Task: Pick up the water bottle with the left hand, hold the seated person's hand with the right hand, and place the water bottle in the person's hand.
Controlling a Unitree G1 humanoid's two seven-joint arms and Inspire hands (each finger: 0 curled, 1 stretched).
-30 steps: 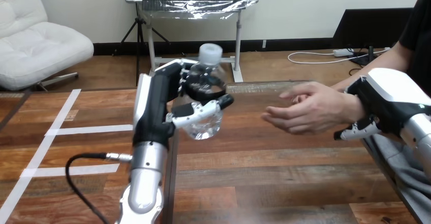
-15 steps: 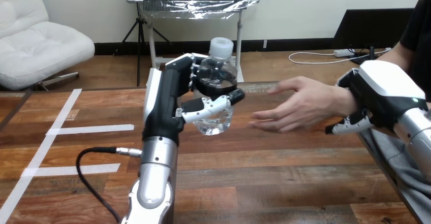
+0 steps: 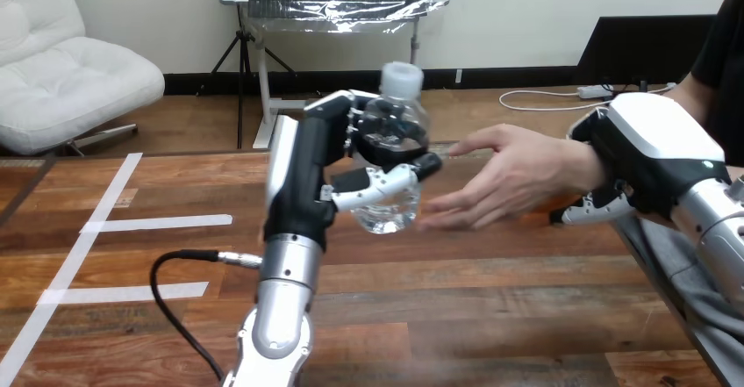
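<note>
A clear water bottle (image 3: 392, 215) with a white cap and a dark band hangs upright above the table, with my left hand (image 3: 306, 175) shut round its middle. The person's hand (image 3: 509, 179) reaches in from the right, open, palm turned toward the bottle. Its fingertips are at the bottle's lower right side; I cannot tell if they touch it. My right hand (image 3: 647, 157) lies over the person's wrist, with its fingers (image 3: 586, 212) curled under it.
The wooden table (image 3: 491, 304) stretches below both hands, and its right edge runs close to my right forearm. White tape strips (image 3: 149, 224) cross the surface at the left.
My left hand has carried the bottle rightward and a little up, toward the person's hand. The person's hand has opened and stretched left toward the bottle, my right hand moving along with the wrist.
</note>
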